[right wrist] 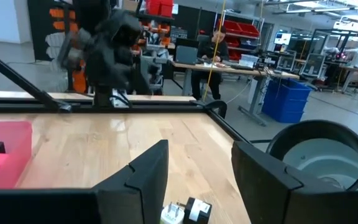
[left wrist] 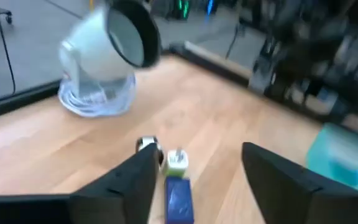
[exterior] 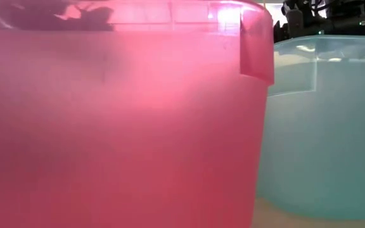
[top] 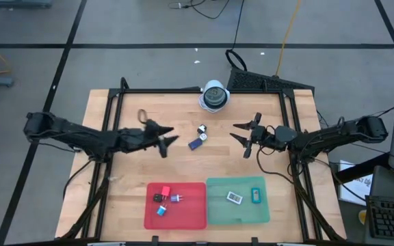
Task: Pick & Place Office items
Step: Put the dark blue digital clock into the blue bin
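Note:
A blue piece with a pale plug end (top: 196, 143) and a small black-and-white piece (top: 202, 128) lie on the table's middle. My left gripper (top: 168, 140) is open just left of them. In its wrist view (left wrist: 197, 180) the blue piece (left wrist: 179, 196) lies ahead of the fingers, untouched. My right gripper (top: 243, 137) is open to their right, and its wrist view (right wrist: 197, 180) shows the black-and-white piece (right wrist: 188, 211). Red, black and blue pieces (top: 166, 199) lie in the red tray (top: 193, 215). A white rectangular piece with a grey face (top: 234, 197) and a teal piece (top: 256, 196) lie in the green tray (top: 214, 212).
A round white-and-grey domed object (top: 215, 96) stands at the table's far edge, behind the loose pieces. A black frame (top: 115, 102) runs along the table's sides and back. The low view shows mostly the red tray's wall (exterior: 106, 126) and the green tray's wall (exterior: 322, 126).

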Controlling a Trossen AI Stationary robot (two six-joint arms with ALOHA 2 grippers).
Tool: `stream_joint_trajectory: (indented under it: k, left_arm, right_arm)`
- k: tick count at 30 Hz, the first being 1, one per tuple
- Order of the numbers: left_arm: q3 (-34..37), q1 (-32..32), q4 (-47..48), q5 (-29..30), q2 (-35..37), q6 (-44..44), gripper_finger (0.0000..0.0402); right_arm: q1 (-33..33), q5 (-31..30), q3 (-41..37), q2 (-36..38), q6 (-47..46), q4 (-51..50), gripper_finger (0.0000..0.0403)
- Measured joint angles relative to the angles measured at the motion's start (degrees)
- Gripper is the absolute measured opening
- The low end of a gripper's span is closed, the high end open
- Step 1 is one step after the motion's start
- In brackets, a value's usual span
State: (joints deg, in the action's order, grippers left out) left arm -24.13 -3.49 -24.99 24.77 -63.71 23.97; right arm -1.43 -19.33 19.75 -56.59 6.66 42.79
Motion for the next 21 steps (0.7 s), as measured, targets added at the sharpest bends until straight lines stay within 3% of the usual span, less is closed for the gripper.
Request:
stream_joint_trajectory:
  k: [4, 9, 12, 21]
  left_arm:
    - [-7.00, 0.68, 7.37, -0.78, -10.35, -1.59, 0.0271]
    - [-16.14, 2.31, 16.39, -0.61, -23.15, -1.38, 0.0280]
    - [-19.47, 3.51, 16.73, -0.52, -29.43, -1.34, 0.0280]
    - [-24.56, 4.70, 16.41, -3.40, -39.05, -1.73, 0.0280]
  right_arm:
    - [0.00, -0.01, 0.00, 0.45, 0.00, -0.93, 0.0164]
    - [0.00, -0.01, 0.00, 0.45, 0.00, -1.97, 0.0164]
    - [0.00, -0.01, 0.00, 0.45, 0.00, -1.97, 0.0164]
    - [0.00, -0.01, 0.00, 0.45, 0.00, -1.97, 0.0164]
